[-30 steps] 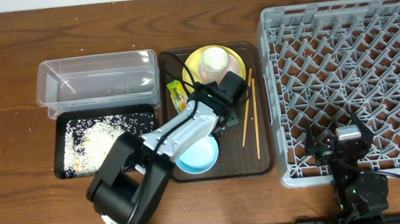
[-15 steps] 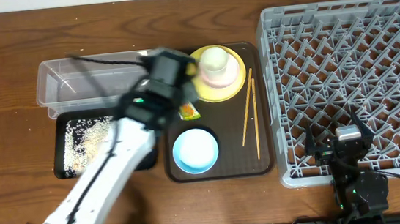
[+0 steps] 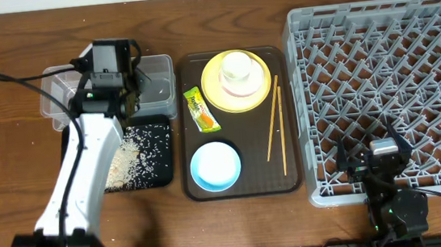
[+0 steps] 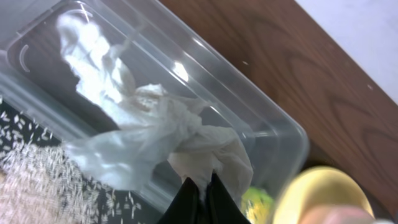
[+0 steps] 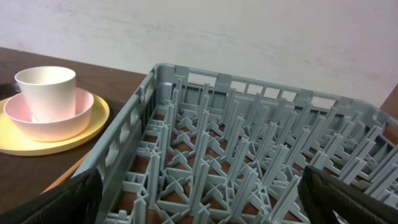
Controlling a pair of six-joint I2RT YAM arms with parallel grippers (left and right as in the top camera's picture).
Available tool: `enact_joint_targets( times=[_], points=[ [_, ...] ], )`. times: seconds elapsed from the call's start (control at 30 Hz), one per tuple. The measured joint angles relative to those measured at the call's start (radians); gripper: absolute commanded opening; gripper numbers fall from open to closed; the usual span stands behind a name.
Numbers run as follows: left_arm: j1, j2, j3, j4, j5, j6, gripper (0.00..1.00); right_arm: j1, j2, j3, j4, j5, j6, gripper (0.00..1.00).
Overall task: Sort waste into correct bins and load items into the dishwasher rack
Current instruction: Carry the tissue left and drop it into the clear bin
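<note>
Over wood table (image 3: 5, 160), white wall (image 5: 249, 37) behind: left tool (image 4: 200, 183) pinches paper wad (image 4: 143, 137) above tub (image 4: 252, 118); right tool (image 3: 374, 156) spread wide

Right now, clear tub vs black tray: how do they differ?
The clear tub is see-through and deeper; the black tray is opaque and shallow. Rice grains lie in the black tray; the paper wad, pinched by the left gripper, hangs over the clear tub. Both are similar-sized rectangles.
</note>
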Motion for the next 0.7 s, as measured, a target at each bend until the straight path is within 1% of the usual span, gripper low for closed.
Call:
enact_joint_targets(
  times=[0.13, 0.23, 0.33, 0.4, 0.57, 0.6, 0.7],
  points=[
    [0.028, 0.065, 0.000, 0.060, -0.001, 0.017, 0.17, 0.000, 0.000, 0.000, 0.000, 0.000, 0.000, 0.99],
    [0.034, 0.097, 0.000, 0.097, -0.005, 0.039, 0.36, 0.000, 0.000, 0.000, 0.000, 0.000, 0.000, 0.99],
    [0.034, 0.121, 0.000, 0.135, -0.008, 0.069, 0.63, 0.000, 0.000, 0.000, 0.000, 0.000, 0.000, 0.99],
    [0.034, 0.124, 0.000, 0.144, -0.007, 0.088, 0.69, 0.000, 0.000, 0.000, 0.000, 0.000, 0.000, 0.99],
    [0.034, 0.110, 0.000, 0.112, 0.004, 0.138, 0.69, 0.000, 0.000, 0.000, 0.000, 0.000, 0.000, 0.99],
    [0.034, 0.098, 0.000, 0.085, 0.019, 0.148, 0.67, 0.000, 0.000, 0.000, 0.000, 0.000, 0.000, 0.99],
    [0.033, 0.042, 0.000, -0.024, 0.084, 0.159, 0.56, 0.000, 0.000, 0.000, 0.000, 0.000, 0.000, 0.99]
  ],
)
